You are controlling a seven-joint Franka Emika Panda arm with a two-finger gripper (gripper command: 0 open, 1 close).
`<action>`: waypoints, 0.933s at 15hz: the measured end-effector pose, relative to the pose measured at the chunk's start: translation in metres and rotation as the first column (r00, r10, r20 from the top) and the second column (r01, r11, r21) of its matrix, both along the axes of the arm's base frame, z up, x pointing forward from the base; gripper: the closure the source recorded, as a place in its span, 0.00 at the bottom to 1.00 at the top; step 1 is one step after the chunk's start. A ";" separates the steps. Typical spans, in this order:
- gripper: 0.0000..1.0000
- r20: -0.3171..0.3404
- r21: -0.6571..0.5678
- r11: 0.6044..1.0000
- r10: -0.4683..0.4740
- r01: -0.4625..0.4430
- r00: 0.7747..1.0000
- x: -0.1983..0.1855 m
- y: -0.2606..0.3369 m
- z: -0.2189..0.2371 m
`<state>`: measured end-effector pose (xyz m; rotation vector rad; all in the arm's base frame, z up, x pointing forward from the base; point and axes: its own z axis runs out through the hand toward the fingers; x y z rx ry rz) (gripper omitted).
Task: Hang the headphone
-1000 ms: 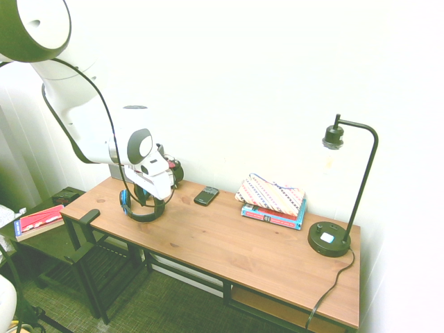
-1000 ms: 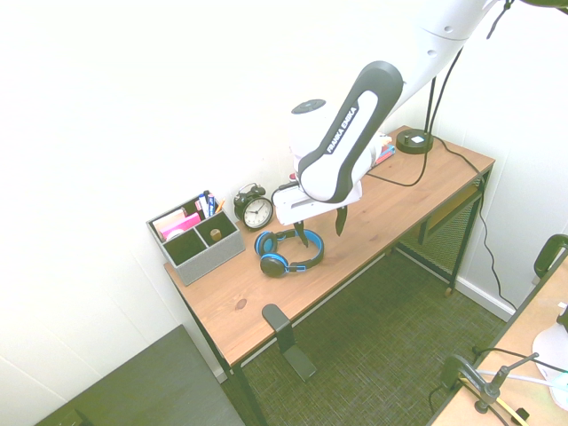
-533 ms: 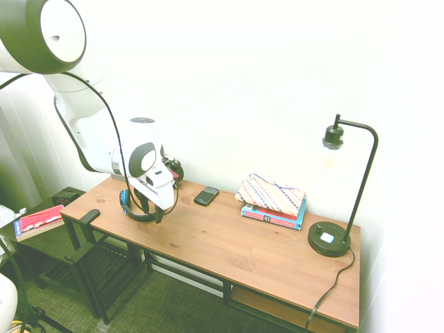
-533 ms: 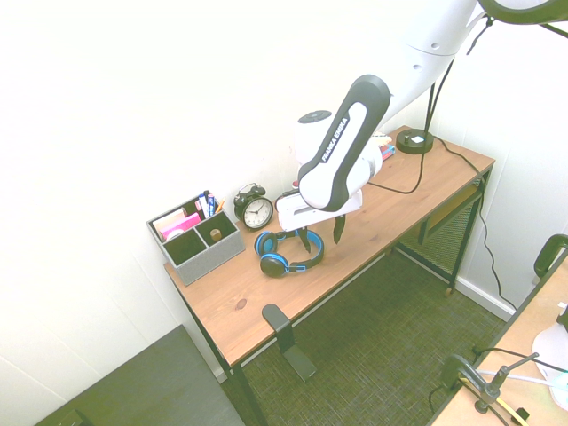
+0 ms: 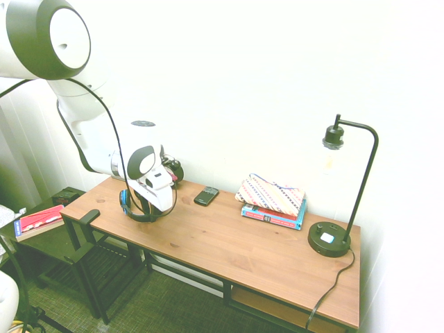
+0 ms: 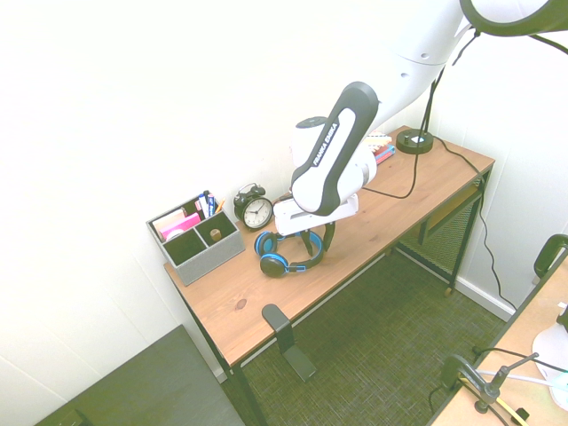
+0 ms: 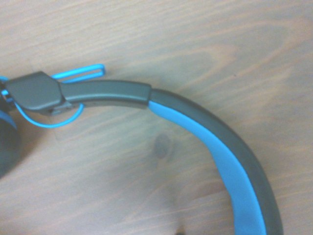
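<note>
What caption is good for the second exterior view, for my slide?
The claw at the headband of the blue-and-black headphones, near an alarm clock.

Franka arm (image 6: 333, 164): glossy white, rounded segments, small dark round screws on the upper part. Long dark-grey oval panel (image 6: 335, 148), pale centre strip lettered "FRANKA EMIKA". White gripper (image 6: 318, 241) housing, two slim black fingers; thin black cable (image 5: 111, 125) outside.

Headphones (image 6: 273, 265) lie on wooden desk (image 6: 228, 305), gripper (image 6: 318, 244) at headband; alarm clock (image 6: 257, 212) stands between them and wall, beside grey organizer (image 6: 206, 256) holding pens (image 6: 208, 205)
</note>
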<state>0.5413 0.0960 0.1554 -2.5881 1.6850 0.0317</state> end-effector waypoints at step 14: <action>1.00 0.082 -0.065 0.957 0.287 -0.282 0.954 -0.021 0.072 0.145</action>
